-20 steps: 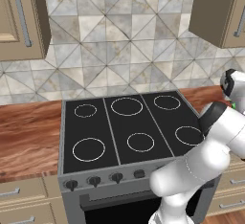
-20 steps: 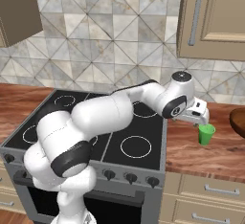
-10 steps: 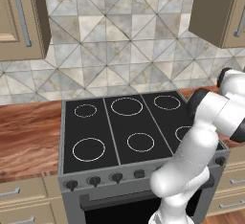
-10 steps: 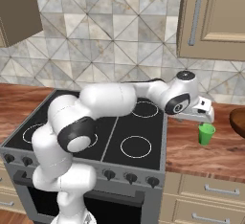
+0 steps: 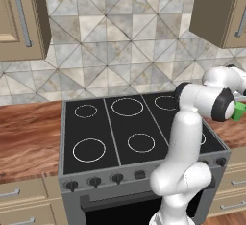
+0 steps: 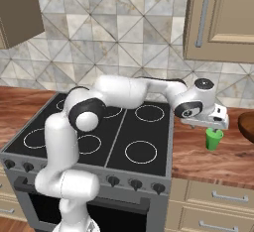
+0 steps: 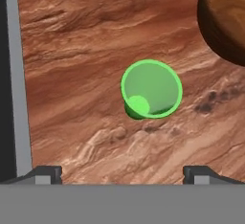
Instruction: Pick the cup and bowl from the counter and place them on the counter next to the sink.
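The gripper point(image 6: 214, 125) hangs above and a little to one side of the cup point(image 7: 151, 89), fingers point(image 7: 45, 174) spread wide and holding nothing, tips above the rim with counter showing between them. The cup is a little bright green plastic-looking cone, mouth up, standing upright on the counter point(image 7: 86, 41), which is glossy reddish-brown wood grain with wavy streaks. Near it but not touching sits the bowl point(image 7: 225, 19), a round dark brown woody thing with a smooth rim, only partly in the hand view. On the other side of the cup is the flat black stovetop point(image 6: 134, 137) with thin white rings and a grey metal edge.
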{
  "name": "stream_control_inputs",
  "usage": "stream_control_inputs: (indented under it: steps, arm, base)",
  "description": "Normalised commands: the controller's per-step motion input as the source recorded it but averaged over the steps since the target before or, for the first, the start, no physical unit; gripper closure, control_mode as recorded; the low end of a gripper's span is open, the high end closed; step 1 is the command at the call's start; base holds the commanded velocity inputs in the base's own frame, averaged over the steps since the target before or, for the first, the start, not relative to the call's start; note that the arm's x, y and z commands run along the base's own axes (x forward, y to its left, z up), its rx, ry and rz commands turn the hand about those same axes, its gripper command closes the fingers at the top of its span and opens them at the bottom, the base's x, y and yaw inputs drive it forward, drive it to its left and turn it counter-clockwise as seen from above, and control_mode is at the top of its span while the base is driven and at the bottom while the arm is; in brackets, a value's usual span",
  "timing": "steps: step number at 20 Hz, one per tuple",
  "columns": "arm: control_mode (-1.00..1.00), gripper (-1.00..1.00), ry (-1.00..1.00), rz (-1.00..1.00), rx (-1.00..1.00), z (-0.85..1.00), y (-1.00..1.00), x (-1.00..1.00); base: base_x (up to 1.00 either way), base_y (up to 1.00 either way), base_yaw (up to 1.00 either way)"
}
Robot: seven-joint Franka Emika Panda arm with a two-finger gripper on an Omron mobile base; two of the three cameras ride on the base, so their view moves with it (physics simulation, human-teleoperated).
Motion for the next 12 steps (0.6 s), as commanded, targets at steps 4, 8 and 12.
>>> stream_control_inputs:
  steps: [4, 8, 12]
  arm:
    - [-1.0, -1.0, 0.03, 0.0, 0.04, 0.0, -0.14, 0.25]
    - [-1.0, -1.0, 0.09, 0.0, 0.0, 0.0, -0.02, 0.34]
    - [-1.0, -1.0, 0.09, 0.0, 0.0, -0.14, 0.0, 0.27]
  base:
    - [0.0, 0.0, 0.0]
    - [0.0, 0.0, 0.0]
    - [0.0, 0.0, 0.0]
